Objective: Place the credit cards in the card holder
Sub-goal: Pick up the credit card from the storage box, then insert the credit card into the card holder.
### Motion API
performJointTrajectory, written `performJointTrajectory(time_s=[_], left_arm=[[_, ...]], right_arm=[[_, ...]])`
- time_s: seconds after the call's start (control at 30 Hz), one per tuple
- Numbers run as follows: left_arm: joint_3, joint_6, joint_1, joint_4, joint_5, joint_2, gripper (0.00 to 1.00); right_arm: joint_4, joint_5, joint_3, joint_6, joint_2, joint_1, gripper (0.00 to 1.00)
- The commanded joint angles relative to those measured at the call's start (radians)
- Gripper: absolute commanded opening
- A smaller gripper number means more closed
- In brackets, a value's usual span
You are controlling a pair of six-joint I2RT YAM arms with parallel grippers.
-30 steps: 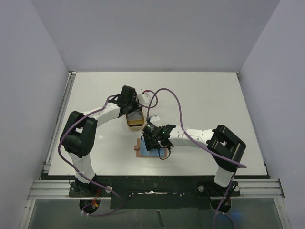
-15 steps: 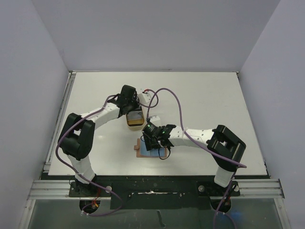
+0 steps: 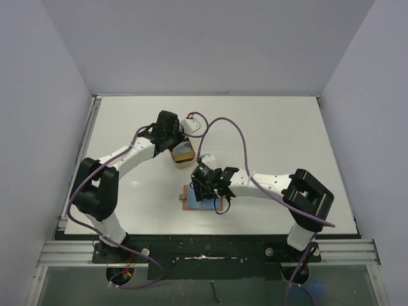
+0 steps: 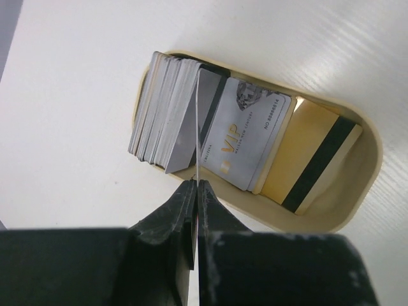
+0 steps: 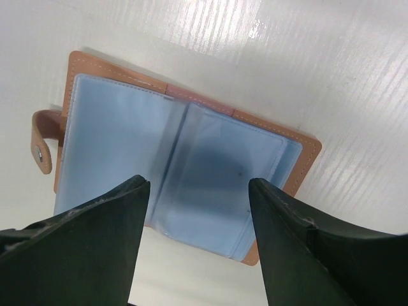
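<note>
The credit cards sit in a tan oval tray [image 4: 347,220]: a grey upright stack [image 4: 162,115], a silver VIP card [image 4: 245,137] and a gold card with a black stripe [image 4: 315,162]. My left gripper [image 4: 196,186] is shut on one thin card [image 4: 197,127], seen edge-on, held over the stack. In the top view the left gripper [image 3: 169,135] is above the tray [image 3: 183,155]. The card holder [image 5: 127,146] lies open, blue-grey inside, with its snap tab [image 5: 41,143] at the left. My right gripper [image 5: 199,183] is open and empty just above it, as also shows in the top view [image 3: 207,186].
The card holder [image 3: 199,200] lies near the table's front middle, just in front of the tray. A small white mount sits on each arm's wrist. Purple cables loop over both arms. Walls close in the table on three sides.
My left gripper has shifted a little toward the far left over the tray, with the card in it. The right gripper has barely moved over the open holder.
</note>
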Motion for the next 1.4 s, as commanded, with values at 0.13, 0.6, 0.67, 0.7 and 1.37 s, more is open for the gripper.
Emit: performJointTrajectory(time_s=[0.13,0.6,0.67,0.7,1.37], left_arm=[[0.028,-0.282,0.042,0.010,0.088,-0.156,0.00],[-0.119,-0.957,0.092,0.024,0.473,-0.347,0.00],[-0.151,-1.048,0.089,0.025,0.527,-0.361,0.00],[-0.164,-1.089,0.087,0.023,0.564,-0.363,0.00],[-0.645,-1.456,-0.086,0.369,0.635,-0.433,0.00]], right_arm=[[0.043,-0.001,-0.002,0.016,-0.071,0.006,0.64],[0.054,0.012,-0.064,0.034,-0.188,-0.031,0.46],[0.070,-0.001,-0.084,0.038,-0.205,-0.046,0.42],[0.079,-0.009,-0.095,0.040,-0.214,-0.055,0.40],[0.181,-0.113,-0.224,0.054,-0.237,-0.150,0.27]])
